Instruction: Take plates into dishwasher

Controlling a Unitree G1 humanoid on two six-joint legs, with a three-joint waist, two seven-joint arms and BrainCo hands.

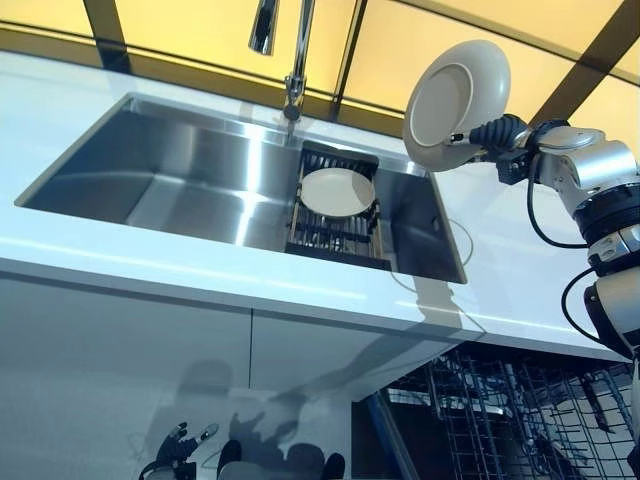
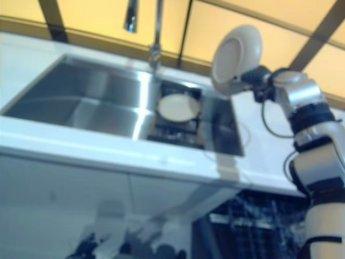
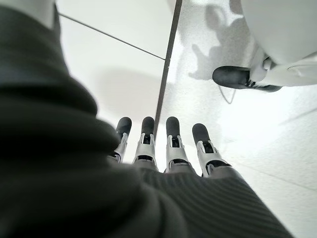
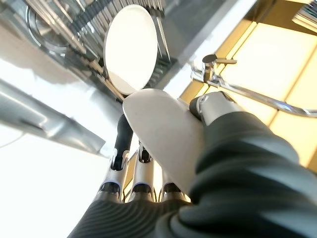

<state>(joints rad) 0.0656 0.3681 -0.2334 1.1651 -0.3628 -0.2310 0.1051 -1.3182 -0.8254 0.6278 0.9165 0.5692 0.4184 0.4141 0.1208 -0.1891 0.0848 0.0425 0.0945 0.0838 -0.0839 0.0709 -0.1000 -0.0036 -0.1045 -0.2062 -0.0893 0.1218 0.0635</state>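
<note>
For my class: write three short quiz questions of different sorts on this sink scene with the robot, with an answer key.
1. True or false: the right hand grips a plate lifted above the counter.
2. Where does the second plate rest? A in the rack in the sink; B on the floor; C under the tap.
3. Fill in: the left hand's fingers are straight and hold ____.

Key: 1 true; 2 A; 3 nothing.

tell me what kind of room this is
Most likely a kitchen: a steel sink with a faucet is set in a white counter, a dishwasher rack is pulled out below, and the right hand holds a plate.
</note>
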